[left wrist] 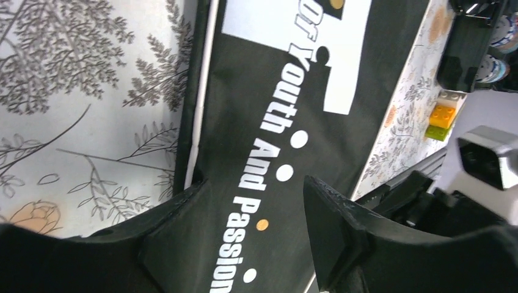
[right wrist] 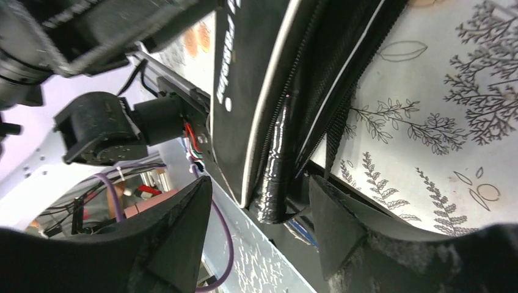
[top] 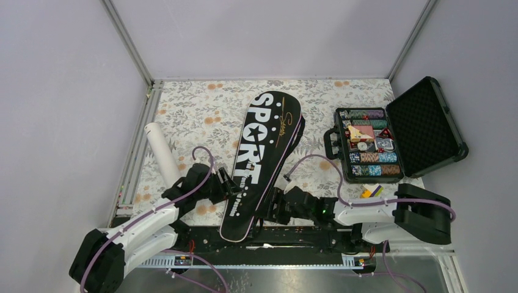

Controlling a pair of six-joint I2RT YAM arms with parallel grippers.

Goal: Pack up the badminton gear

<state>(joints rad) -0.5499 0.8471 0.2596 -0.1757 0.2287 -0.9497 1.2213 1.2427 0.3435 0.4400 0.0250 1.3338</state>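
Left jaws hang open over the near, narrow end of the SPORT racket bag (top: 264,159), which lies diagonally across the counter (top: 201,110). The right jaws, also open and empty, straddle its unzipped right edge, probably to reach the zip (right wrist: 296,91). What looks like a black racket handle (right wrist: 273,174) shows inside. The racket heads and shuttlecock are hidden.

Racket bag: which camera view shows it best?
The top external view: the whole racket bag lies end to end, lettering readable. The left wrist view shows only a stretch of its printed face; the right wrist view only its zippered edge at the near end.
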